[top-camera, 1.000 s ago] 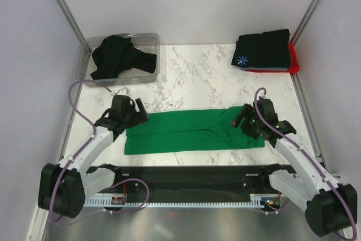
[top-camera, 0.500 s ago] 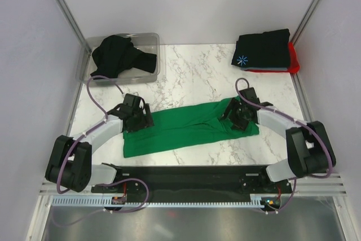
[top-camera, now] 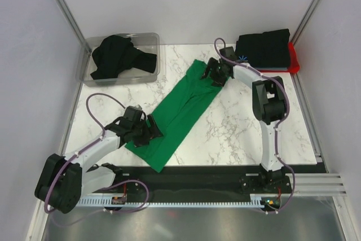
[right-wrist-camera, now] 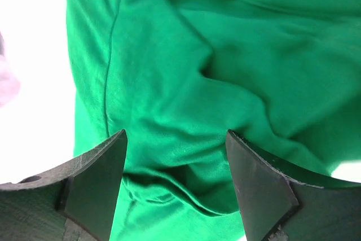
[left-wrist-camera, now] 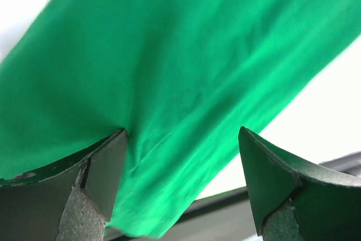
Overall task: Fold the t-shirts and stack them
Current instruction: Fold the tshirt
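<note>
Pale walls [top-camera: 22,83] enclose a marble table [top-camera: 237,122]; the green t-shirt [top-camera: 183,108] lies diagonally mid-table, left gripper [top-camera: 148,134] and right gripper [top-camera: 214,74] both spread wide at its ends, marble showing to its right

1 green t-shirt [top-camera: 181,110], 1 black t-shirt [top-camera: 117,56] in 1 clear bin [top-camera: 148,35], 1 folded black pile [top-camera: 266,48], 1 red t-shirt [top-camera: 293,61], 2 hands: left hand [top-camera: 149,132], right hand [top-camera: 214,75].
</note>
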